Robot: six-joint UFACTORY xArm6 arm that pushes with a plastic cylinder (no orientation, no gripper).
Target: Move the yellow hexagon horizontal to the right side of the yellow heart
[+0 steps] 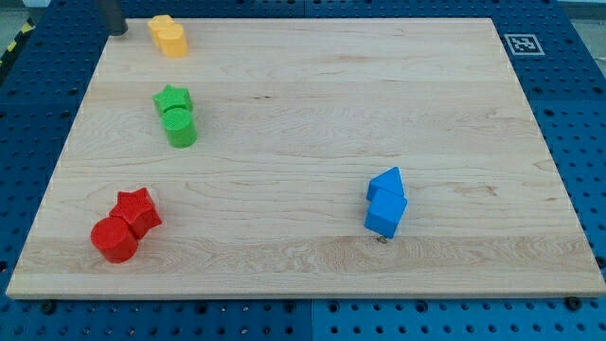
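Two yellow blocks touch each other at the board's top left: one nearer the top edge and one just below and right of it. I cannot tell from this view which is the hexagon and which is the heart. My tip is at the board's top-left corner, a short way to the left of the yellow pair and not touching it. The rod runs up out of the view's top.
A green star touches a green cylinder at the left. A red star and a red cylinder sit at the bottom left. Two blue blocks touch at the lower right. A marker tag is at the top right.
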